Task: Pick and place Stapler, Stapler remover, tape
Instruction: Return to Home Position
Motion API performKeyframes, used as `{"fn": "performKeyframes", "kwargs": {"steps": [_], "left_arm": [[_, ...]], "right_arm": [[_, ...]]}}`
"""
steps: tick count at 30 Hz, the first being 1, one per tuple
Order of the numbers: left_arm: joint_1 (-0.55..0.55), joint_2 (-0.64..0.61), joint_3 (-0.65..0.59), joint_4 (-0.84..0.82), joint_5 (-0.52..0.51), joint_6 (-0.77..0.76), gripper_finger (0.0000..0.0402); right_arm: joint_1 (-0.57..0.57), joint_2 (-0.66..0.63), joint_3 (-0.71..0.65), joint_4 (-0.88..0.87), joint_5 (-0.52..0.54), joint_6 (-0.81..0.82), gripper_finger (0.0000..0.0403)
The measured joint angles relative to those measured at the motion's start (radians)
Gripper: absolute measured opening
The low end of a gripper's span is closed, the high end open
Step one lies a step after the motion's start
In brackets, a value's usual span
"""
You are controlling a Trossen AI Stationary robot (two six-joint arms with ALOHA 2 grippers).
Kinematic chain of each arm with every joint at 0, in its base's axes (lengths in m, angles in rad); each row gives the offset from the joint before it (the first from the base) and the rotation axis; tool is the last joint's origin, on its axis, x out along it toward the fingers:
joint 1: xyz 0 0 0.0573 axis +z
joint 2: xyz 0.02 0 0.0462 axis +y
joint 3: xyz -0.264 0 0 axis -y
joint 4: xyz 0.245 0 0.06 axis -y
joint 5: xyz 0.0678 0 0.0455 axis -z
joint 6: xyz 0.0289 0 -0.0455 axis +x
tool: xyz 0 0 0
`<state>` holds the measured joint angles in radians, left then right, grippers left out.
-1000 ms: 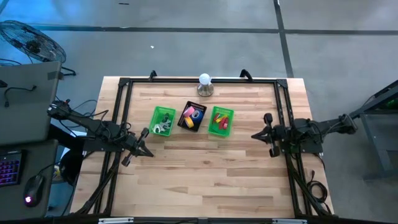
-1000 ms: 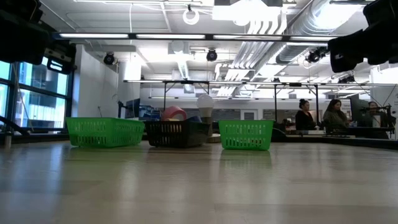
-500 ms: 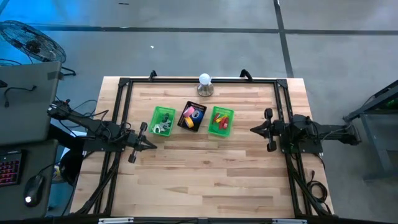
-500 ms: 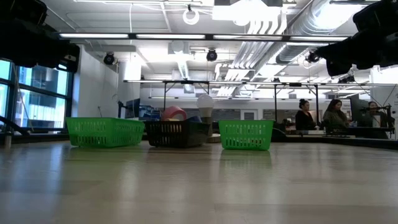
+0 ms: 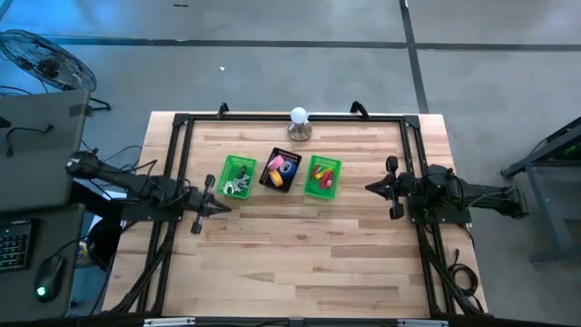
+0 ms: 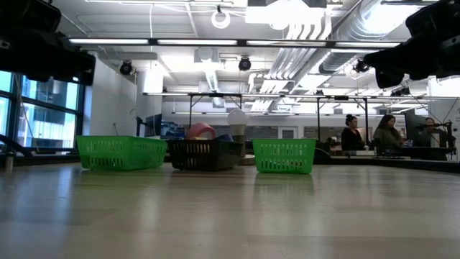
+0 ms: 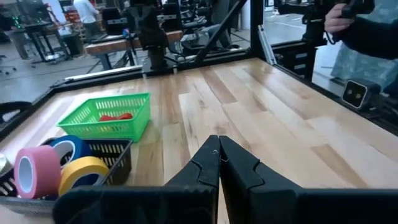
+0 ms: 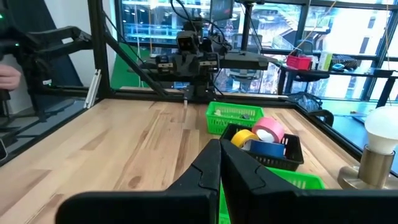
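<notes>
Left gripper (image 5: 222, 207) and right gripper (image 5: 370, 189) are hovering empty, fingers together, at the bench's (image 5: 300, 263) side edges; slow, level retraction seems safest.

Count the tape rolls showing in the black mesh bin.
3: pink tape roll, yellow tape roll and blue tape roll, bunched together inside the black mesh bin. Others may be hidden beneath.

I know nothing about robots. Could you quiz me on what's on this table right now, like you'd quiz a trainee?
1. True or false: the tape rolls lie in the black bin.
2. What stands just beyond the black bin? A) a light bulb B) a mug C) a bottle
3. Fill in: the left claw and the right claw are both ____ (open or shut).
Key: 1 true; 2 A; 3 shut.
</notes>
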<state>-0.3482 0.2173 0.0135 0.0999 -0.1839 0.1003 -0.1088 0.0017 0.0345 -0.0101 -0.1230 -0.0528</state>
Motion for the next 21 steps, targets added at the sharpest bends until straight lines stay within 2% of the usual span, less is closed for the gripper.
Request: {"fn": "performKeyframes", "kwargs": {"steps": [7, 11, 15, 18, 21], "left_arm": [[0.242, 0.000, 0.000, 0.002, 0.278, -0.027, 0.0000], [0.349, 0.000, 0.000, 0.003, 0.458, -0.106, 0.0000], [0.365, -0.011, 0.000, 0.024, 0.485, -0.150, 0.0000], [0.339, -0.029, 0.000, 0.097, 0.493, -0.120, 0.0000], [0.305, -0.059, 0.004, 0.095, 0.496, -0.096, 0.0000]], "right_arm": [[-0.001, 0.000, 0.000, 0.015, 0.000, 0.000, 0.0000], [-0.001, 0.000, 0.000, 0.014, 0.000, 0.016, 0.0000], [0.000, 0.000, 0.000, 0.014, 0.001, 0.026, 0.0000], [0.000, 0.000, 0.000, 0.014, 0.009, 0.026, 0.0000], [0.000, 0.000, 0.000, 0.013, 0.012, 0.027, 0.0000]]}}
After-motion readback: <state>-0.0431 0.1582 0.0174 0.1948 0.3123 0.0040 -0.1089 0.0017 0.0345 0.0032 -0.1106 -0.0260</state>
